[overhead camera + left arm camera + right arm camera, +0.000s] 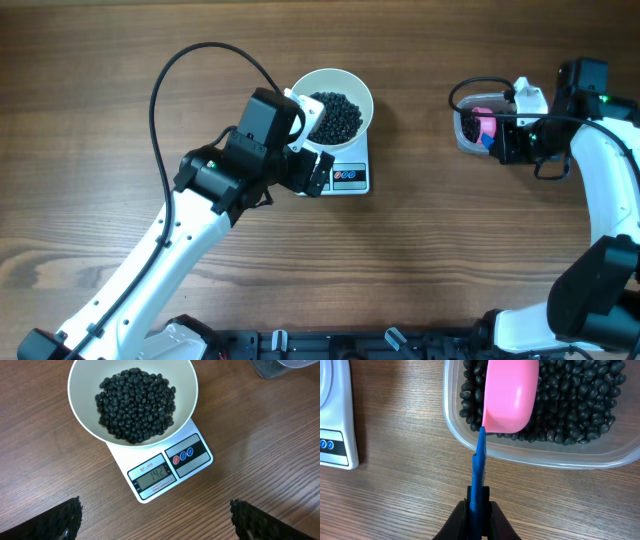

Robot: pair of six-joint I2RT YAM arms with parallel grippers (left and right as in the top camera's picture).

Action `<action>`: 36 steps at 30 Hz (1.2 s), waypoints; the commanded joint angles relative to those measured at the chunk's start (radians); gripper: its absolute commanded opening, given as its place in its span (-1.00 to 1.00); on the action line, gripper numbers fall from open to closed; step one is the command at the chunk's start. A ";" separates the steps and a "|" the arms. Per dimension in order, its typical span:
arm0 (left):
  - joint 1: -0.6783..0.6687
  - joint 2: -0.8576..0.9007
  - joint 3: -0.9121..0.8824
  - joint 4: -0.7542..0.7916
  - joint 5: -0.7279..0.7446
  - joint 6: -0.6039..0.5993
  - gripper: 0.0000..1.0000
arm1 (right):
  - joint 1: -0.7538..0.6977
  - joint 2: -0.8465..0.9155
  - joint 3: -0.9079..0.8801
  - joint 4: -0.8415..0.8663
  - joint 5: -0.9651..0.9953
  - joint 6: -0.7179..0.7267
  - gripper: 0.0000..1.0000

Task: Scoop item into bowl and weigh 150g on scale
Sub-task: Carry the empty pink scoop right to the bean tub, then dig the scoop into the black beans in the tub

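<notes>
We work on a wooden table. Our left arm slants in, the left gripper spread wide and empty. Ahead of its fingers sits the scale, bearing the bowl of beans. Our right arm bends above the tub, and the right gripper pinches the scoop by its handle, its cup just ahead over more beans.
</notes>
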 commanded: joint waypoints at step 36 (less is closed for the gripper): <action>-0.005 0.006 -0.006 0.000 0.015 0.015 1.00 | -0.333 0.012 0.003 -0.075 -0.615 -0.043 -0.91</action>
